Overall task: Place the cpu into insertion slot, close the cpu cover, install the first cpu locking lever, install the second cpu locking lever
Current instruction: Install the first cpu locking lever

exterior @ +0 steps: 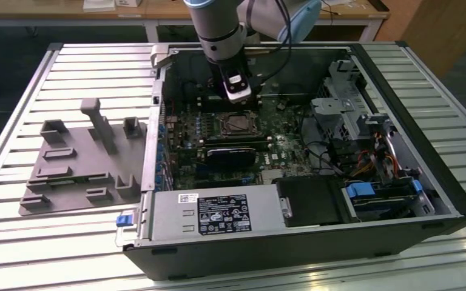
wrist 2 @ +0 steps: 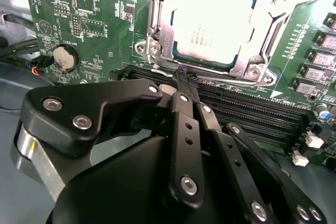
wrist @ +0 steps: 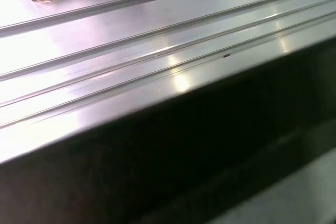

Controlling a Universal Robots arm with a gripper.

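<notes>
Seeing the cpu lying flat in the insertion slot, framed by the cpu cover, with the gripper jaws pinched narrow just beside it; guessing light, stiff, fragile, so best handled by the cover's metal rim.

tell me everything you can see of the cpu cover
The cpu cover is a thin silvery metal frame with a square window. It lies flat and looks closed over the cpu, whose grey top shows through. There are screws by its corners, green board surrounds it, and the pincer is close to one edge.
</notes>
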